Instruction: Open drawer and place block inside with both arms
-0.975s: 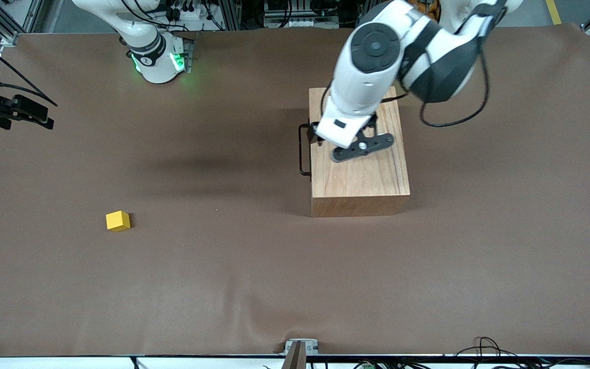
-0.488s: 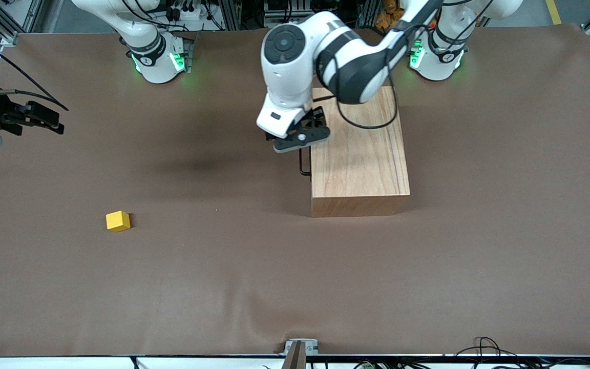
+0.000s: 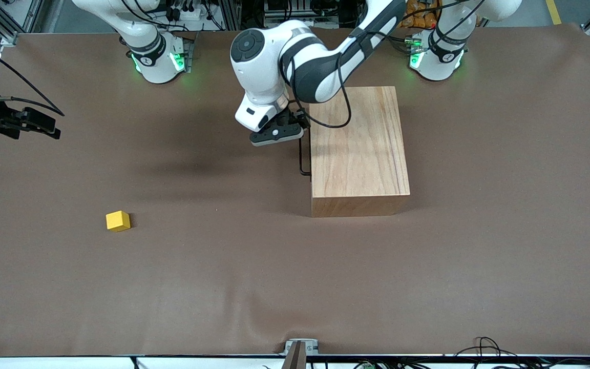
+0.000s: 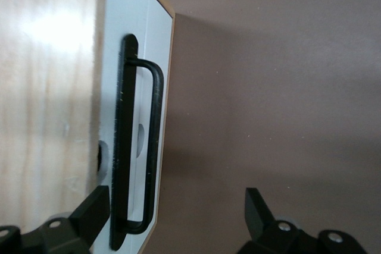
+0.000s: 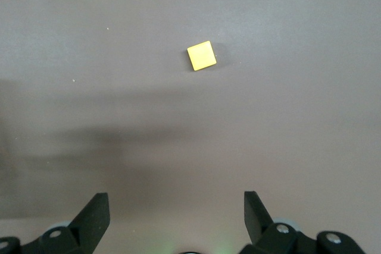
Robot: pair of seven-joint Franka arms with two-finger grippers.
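Your front camera: high, across table (image 3: 254, 287), facing robot bases, whole scene in frame. Your left wrist camera: close, looking down past left tool (image 4: 172, 218) at drawer (image 4: 152, 57) handle (image 4: 140, 147). Your right wrist camera: higher, looking down at block (image 5: 202, 55). Front view shares both.

Bare cloth (image 3: 213, 169) before drawer (image 4: 140, 87)

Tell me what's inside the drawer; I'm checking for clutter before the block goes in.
Nothing inside shows: the drawer sits shut in the wooden box. Only its white front and black handle are visible, with the open left gripper at the handle.
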